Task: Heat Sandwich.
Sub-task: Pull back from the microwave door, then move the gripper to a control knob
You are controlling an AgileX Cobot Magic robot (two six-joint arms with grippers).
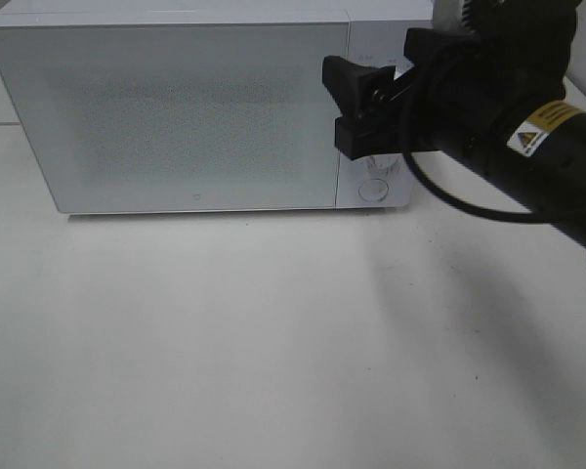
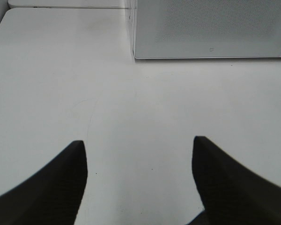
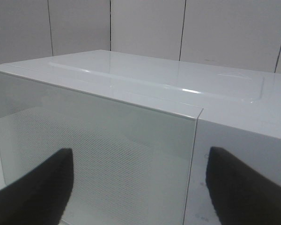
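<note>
Closest to the camera is my right arm, big and black, coming in from 3 o'clock. The right tool on its end is wide open and has nothing in it. The fingers sit side by side, right in front of the line where the door of the microwave meets the button part. The round knob is just below, at about 5 o'clock from the tool. The door is shut. I cannot see the sandwich in any picture. It may be behind the dotty door, but I cannot tell. My left tool is wide open too, holds nothing, and hangs over the bare desk, with the microwave at its 1 o'clock. I think the job now is to work this edge of the door, or else the knob. To do it well I would go slowly, line the fingers up square with the front, and touch only one thing. If I pull the door, I would follow its swing in a curve so the box does not slide. If I turn the knob, I would close gently and twist a little.
</note>
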